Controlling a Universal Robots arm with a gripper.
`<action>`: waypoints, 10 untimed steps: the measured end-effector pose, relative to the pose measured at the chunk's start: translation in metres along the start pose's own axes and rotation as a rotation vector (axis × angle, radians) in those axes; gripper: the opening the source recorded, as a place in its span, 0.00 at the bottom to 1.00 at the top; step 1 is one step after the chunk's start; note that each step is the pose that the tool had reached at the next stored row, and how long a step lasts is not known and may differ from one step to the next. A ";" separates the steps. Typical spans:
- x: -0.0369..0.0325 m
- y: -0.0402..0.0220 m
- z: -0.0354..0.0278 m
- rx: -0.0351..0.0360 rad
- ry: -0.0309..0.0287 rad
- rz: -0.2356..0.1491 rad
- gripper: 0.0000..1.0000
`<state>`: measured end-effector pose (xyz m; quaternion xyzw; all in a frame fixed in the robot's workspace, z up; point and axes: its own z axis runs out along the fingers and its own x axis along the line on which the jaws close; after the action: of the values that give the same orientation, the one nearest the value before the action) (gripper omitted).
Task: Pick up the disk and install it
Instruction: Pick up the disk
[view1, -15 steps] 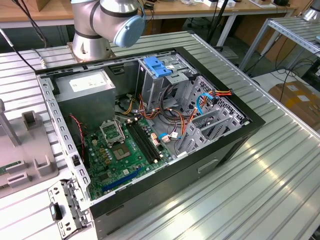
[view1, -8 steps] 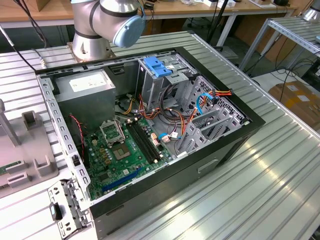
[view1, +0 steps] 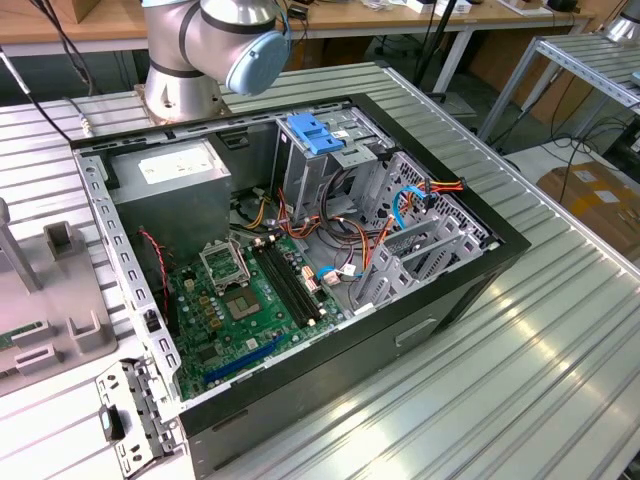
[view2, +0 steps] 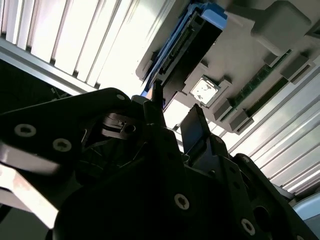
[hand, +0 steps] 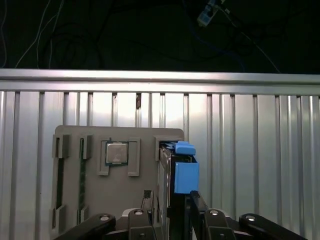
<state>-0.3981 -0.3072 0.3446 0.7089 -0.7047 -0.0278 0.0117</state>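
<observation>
Worktop (view1: 520, 380): ribbed aluminium, carries everything.

Computer case (view1: 400, 330): open, side panel off. It lies off to one side of the hand, not beneath it. The drive cage (view1: 345, 170) inside carries a light-blue latch (view1: 315, 133) on top. No disk seen in the cage.

Fixture plate (hand: 120, 200): grey, directly ahead of the hand (hand: 170, 195) in the first wrist view.

Disk (hand: 184, 177): stands on edge in a slot of the fixture plate, blue carrier rails outermost, just ahead of the fingertips and in line with the gap between them.

Processor chip (hand: 116, 152): seated in its own pocket, to one side of the hand's line and beside the disk.

2 thin green boards (hand: 60, 185): on edge in slots, further to that same side.

Hand state: released. The 2 fingers (hand: 195, 202) stand apart, 1 on each side of the disk's near edge. I cannot tell whether either pad touches it.

Progress, by judgement: early. The hand is lined up on the disk. Grasp, lift and install are all left to do.
</observation>
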 end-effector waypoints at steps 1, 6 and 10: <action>0.0000 0.0000 0.0000 0.0000 0.0000 0.000 0.42; 0.0000 0.0000 0.0000 -0.0001 0.0001 -0.001 0.49; -0.0001 0.0000 0.0000 -0.0001 0.0001 -0.001 0.56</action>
<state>-0.3981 -0.3071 0.3446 0.7092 -0.7043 -0.0278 0.0118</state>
